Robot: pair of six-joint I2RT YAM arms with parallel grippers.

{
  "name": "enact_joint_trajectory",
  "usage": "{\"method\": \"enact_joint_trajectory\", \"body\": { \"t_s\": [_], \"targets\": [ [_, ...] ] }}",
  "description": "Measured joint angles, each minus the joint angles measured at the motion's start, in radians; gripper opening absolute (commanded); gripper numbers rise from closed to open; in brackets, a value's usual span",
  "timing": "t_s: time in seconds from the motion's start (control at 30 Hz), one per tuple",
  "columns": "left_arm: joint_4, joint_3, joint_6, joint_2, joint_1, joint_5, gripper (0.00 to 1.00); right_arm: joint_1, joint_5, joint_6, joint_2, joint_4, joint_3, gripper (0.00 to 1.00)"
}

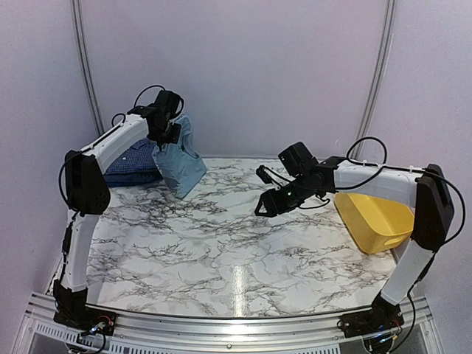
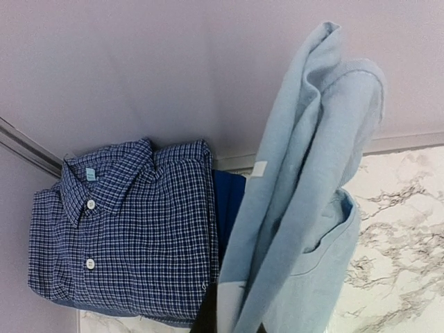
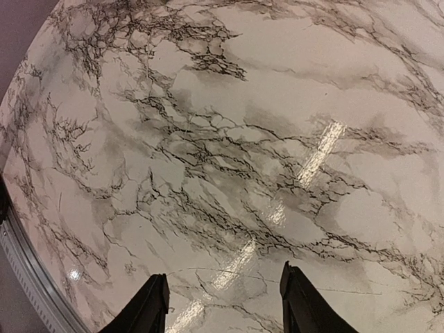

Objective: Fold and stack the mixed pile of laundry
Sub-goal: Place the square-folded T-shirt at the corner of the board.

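**Inspector:** Overhead view, count?
**Assistant:** Two arms and one yellow plastic tub (image 1: pixel 372 217) at the right edge. The left gripper (image 1: pixel 168 133) is clamped on the soft plain light-blue T-shirt (image 1: pixel 181 166), which hangs at the far left corner.
**Inspector:** Left wrist view?
**Assistant:** Three garments. The T-shirt drapes in front. Behind it, the folded navy small-check button-up shirt (image 2: pixel 132 229) lies on a solid dark-blue piece (image 2: pixel 229 201).
**Inspector:** Right wrist view?
**Assistant:** The right gripper (image 3: pixel 225 305) has its jaws parted and holds nothing, above the glossy veined marble table (image 3: pixel 229 139).
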Motion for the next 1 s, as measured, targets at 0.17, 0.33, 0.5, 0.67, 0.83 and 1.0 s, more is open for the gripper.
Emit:
{"method": "enact_joint_trajectory", "body": {
  "t_s": [0.17,0.33,0.5,0.67,0.83,1.0],
  "targets": [
    [-0.002,0.029,0.002,-0.057,-0.002,0.0,0.0,0.0,-0.003,0.005,0.0,0.011,0.005,0.51],
    [0.001,0.051,0.001,-0.093,0.004,0.0,0.0,0.0,-0.004,0.009,0.003,0.013,0.011,0.51],
    [0.003,0.052,-0.003,-0.105,0.015,0.003,0.0,0.0,-0.005,0.019,0.007,0.012,0.015,0.5],
    [0.005,0.052,-0.028,-0.105,0.045,0.037,0.0,0.0,-0.006,0.02,0.021,0.014,0.027,0.5],
    [0.012,0.052,-0.068,-0.105,0.105,0.087,0.0,0.0,-0.007,0.02,0.04,0.012,0.044,0.5],
    [0.053,0.027,-0.121,-0.107,0.183,0.124,0.0,0.0,-0.006,0.019,0.062,0.008,0.068,0.5]
  ]
}}
